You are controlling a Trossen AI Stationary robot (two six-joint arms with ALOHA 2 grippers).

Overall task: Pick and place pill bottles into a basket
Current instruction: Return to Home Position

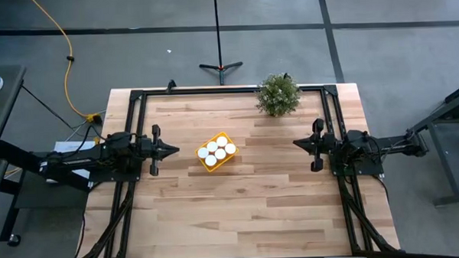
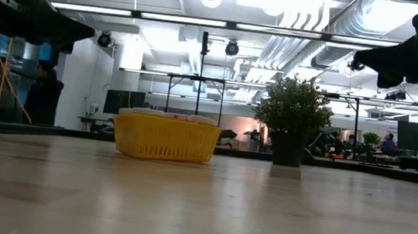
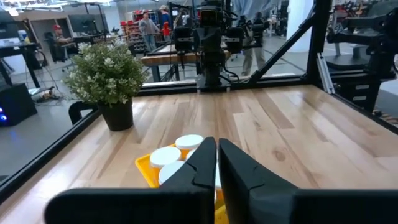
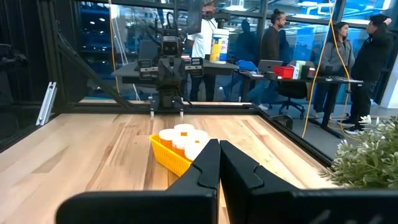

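The bottles [image 1: 220,154] sit in the basket [image 1: 214,168] between the left gripper [image 1: 174,151] and right gripper [image 1: 298,144], the left slightly open, the right pinched closed, both empty

Pill bottles [image 1: 216,151] bunched in basket [image 1: 210,167]; six in all. Low view: basket wall hides bottle bodies.

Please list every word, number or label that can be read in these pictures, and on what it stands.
None is readable.
The pill bottles in the basket show only plain white caps.
The label on a yellow container in the room behind is too blurred to read.
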